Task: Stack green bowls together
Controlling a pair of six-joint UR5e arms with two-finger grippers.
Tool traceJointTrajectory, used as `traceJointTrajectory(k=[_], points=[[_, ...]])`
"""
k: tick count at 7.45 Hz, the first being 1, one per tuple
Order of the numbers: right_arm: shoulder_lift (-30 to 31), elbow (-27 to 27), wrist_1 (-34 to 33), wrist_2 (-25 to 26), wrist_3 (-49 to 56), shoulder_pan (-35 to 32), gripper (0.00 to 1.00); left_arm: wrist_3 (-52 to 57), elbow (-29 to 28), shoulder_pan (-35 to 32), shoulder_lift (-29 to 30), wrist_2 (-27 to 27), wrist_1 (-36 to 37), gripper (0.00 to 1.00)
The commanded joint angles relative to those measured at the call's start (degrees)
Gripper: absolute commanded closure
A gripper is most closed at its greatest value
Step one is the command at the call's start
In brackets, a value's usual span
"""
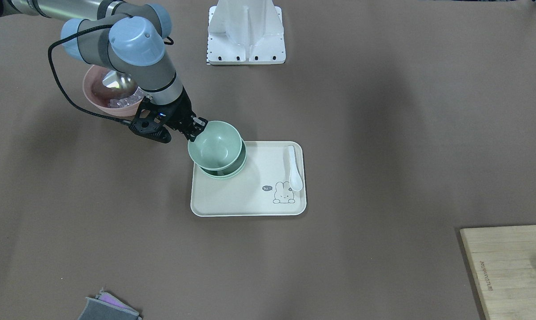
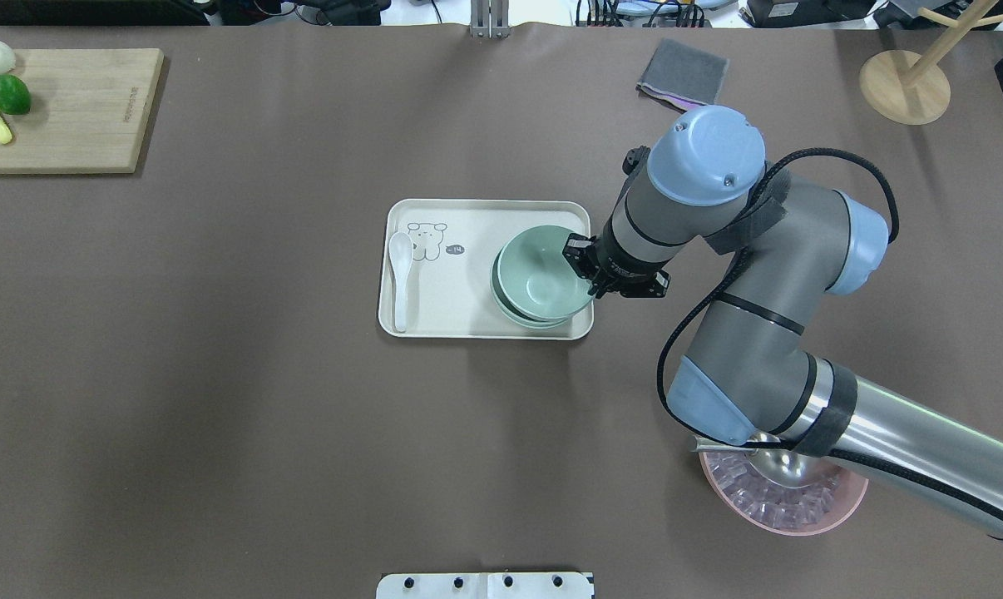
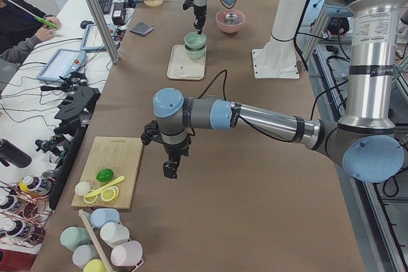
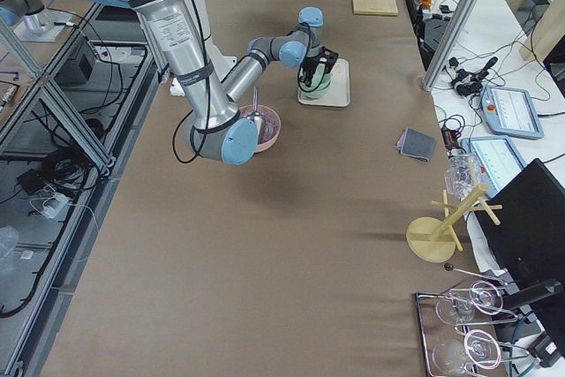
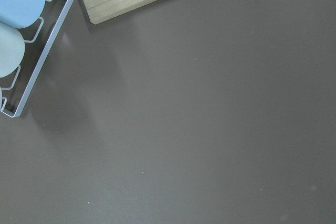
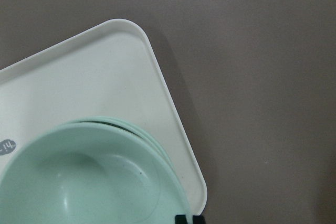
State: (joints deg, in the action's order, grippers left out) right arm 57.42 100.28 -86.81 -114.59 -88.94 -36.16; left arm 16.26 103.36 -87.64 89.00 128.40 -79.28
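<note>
A pale green bowl is pinched at its rim by my right gripper, which is shut on it. The bowl hangs slightly tilted over two more nested green bowls on the cream tray; I cannot tell whether it touches them. The overhead view shows the held bowl, the gripper at its right rim, and the lower bowls. The right wrist view shows the bowl close up, with lower rims. My left gripper hovers over bare table, far away; I cannot tell its state.
A white spoon lies on the tray beside a rabbit drawing. A pink bowl with a metal scoop sits under my right arm. A wooden cutting board with fruit, a grey cloth and a wooden stand lie at the table's edges.
</note>
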Motion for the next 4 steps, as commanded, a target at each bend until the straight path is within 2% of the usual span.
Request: traceJointTrajectory(k=[1, 4], points=[[-2.0, -2.3, 0.2, 0.9, -0.7, 0.4, 1.00, -0.1, 0.0, 0.0, 0.0, 0.0, 0.0, 0.02], [-1.8, -2.8, 0.2, 1.1, -0.6, 0.4, 1.00, -0.1, 0.0, 0.0, 0.0, 0.0, 0.1, 0.02]])
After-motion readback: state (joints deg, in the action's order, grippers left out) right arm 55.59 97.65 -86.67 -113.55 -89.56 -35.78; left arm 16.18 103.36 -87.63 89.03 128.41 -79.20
